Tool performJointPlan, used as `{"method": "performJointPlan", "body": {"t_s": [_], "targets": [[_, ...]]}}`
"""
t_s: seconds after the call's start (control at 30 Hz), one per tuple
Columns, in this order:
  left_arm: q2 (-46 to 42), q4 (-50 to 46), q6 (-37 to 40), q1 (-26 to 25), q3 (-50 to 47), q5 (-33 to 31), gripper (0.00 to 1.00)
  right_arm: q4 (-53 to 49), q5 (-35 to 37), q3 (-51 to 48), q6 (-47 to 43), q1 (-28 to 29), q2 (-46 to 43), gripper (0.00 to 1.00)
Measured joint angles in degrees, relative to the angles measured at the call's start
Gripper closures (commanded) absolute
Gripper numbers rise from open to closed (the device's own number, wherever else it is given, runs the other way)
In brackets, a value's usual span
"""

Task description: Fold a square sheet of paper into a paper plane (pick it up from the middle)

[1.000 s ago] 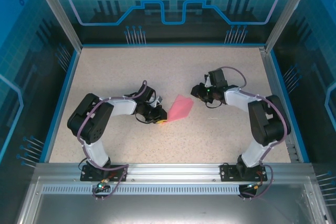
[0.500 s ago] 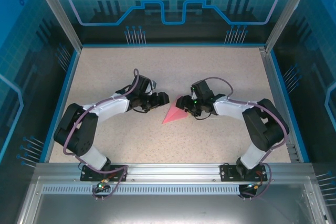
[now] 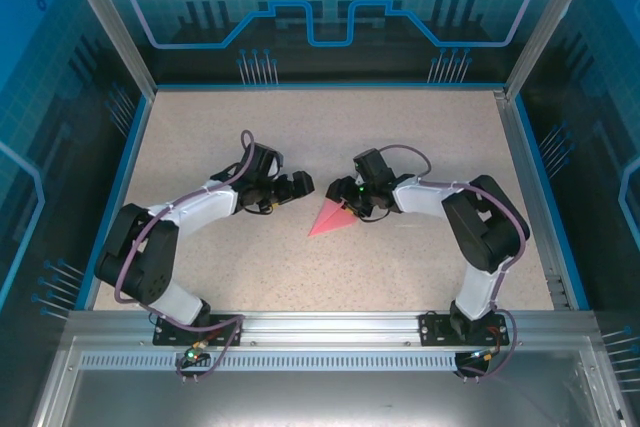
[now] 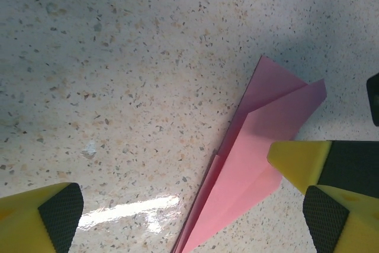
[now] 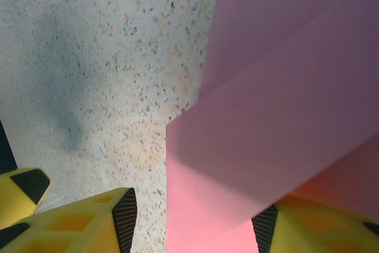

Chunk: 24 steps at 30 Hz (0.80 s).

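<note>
The pink-red paper plane (image 3: 328,219) lies on the speckled table (image 3: 420,137) as a narrow dart, its tip pointing toward the near left. My right gripper (image 3: 347,204) is at its wide end, open, with the paper (image 5: 254,146) between its fingers and a raised flap resting over the right finger (image 5: 296,223). My left gripper (image 3: 308,185) stands open just left of that wide end. In the left wrist view the plane (image 4: 249,170) runs between the widely spread fingers (image 4: 50,217), untouched by them, and a yellow fingertip of the right gripper (image 4: 299,161) rests at its edge.
A blue rim (image 3: 130,177) and aluminium posts border the table. Both arms reach in toward the middle, their grippers close to each other. A metal rail (image 3: 330,327) carrying the arm bases runs along the near edge.
The paper kept about the same narrow dart shape. My left gripper left its near-left corner and moved back. My right gripper came left onto the wide end.
</note>
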Motion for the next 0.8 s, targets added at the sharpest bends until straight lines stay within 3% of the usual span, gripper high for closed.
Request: {"method": "performJointPlan", "body": {"t_s": [0.13, 0.6, 0.8], "targets": [[0.0, -0.2, 0.0, 0.5, -0.2, 0.0, 0.01, 2.7, -0.3, -0.2, 0.9, 0.0, 1.0, 0.49], [0.0, 0.3, -3.5, 4.8, -1.1, 5.3, 0.01, 14.3, 0.3, -7.4, 5.6, 0.9, 1.0, 0.91], [0.0, 4.7, -4.9, 5.2, -2.8, 12.4, 0.02, 18.1, -0.4, -8.2, 4.8, 0.9, -1.4, 0.96]]}}
